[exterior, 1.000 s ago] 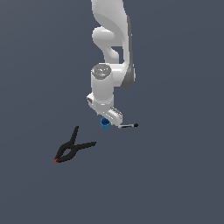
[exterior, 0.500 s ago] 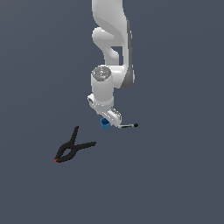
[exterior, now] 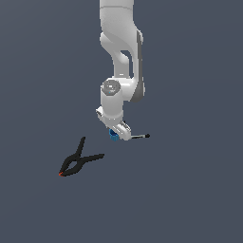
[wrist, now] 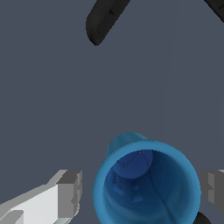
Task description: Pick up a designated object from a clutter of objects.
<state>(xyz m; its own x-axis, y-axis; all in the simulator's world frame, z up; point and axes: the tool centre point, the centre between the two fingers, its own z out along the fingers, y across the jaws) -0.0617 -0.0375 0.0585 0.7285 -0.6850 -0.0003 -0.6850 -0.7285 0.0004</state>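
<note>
Between the fingers of our pincer (wrist: pixel 140 194) sits the blue cup (wrist: pixel 146 183), mouth facing the wrist; the pincer looks released, pads apart from its wall.

The light is soft and even in both pictures. The grey surface (exterior: pixel 190 199) looks the same flat shade all over, with no bright spots and no glare. The things lying on it throw no clear shadows. The white arm (exterior: pixel 121 52) is lit brightly on its front and goes grey along one side. In the wrist view the blue cup (wrist: pixel 146 183) is pale on its rim and darker deep inside. The edges look sharp and nothing is blurred. The exterior view shows small things with little detail.
</note>
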